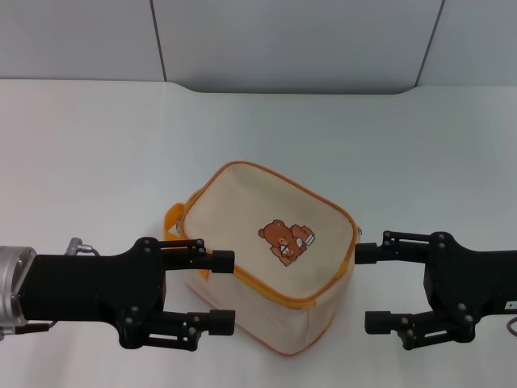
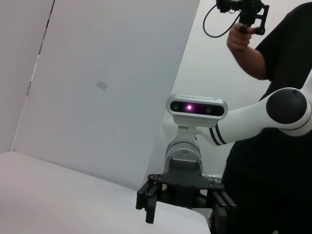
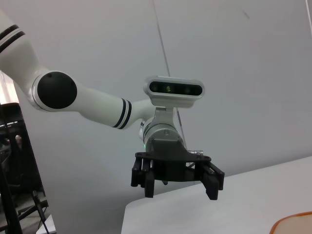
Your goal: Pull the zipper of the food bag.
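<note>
The cream-beige food bag (image 1: 271,259) with orange piping and a brown bear print stands on the white table (image 1: 97,162) between my two grippers. Its orange strap handle (image 1: 174,221) shows on its left side. A tiny grey tab (image 1: 358,233) at the bag's right upper edge looks like the zipper pull. My left gripper (image 1: 220,291) is open beside the bag's left side, its upper finger in front of the bag's edge. My right gripper (image 1: 363,288) is open just off the bag's right side. An orange-edged corner of the bag shows in the right wrist view (image 3: 295,224).
The left wrist view shows the right arm's gripper (image 2: 184,217) and a person in black (image 2: 273,122) holding a camera rig behind it. The right wrist view shows the left arm's gripper (image 3: 180,192). A grey wall (image 1: 283,40) closes the table's far side.
</note>
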Controlling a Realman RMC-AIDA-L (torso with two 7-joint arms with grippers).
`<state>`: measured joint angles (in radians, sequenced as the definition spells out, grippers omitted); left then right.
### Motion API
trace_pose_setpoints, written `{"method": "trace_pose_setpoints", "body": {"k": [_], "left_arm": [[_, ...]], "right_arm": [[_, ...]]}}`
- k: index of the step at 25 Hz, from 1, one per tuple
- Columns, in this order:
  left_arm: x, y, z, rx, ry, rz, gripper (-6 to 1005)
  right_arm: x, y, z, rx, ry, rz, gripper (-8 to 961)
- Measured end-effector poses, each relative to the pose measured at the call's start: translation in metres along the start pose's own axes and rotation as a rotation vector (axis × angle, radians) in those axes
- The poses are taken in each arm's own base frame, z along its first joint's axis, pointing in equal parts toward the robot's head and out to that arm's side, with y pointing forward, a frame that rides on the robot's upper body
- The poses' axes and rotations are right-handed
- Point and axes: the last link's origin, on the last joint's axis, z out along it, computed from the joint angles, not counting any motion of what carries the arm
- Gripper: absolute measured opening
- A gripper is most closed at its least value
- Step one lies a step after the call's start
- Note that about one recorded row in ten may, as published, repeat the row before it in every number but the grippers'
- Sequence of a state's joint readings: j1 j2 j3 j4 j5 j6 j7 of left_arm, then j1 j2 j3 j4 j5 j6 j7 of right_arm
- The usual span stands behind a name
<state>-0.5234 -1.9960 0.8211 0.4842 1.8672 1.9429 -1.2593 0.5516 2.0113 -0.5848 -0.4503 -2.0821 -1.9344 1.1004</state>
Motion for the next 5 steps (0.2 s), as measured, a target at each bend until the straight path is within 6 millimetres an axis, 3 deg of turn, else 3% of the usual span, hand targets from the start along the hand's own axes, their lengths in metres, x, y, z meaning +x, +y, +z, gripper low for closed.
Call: {"method": "trace_pose_setpoints", "body": {"k": [5], "left_arm": [[-0.0003, 0.0, -0.0003, 0.001, -0.001, -0.001, 768]], "right_arm": [[0.0004, 0.0003, 0.0001, 0.0, -0.001, 0.001, 843]]}}
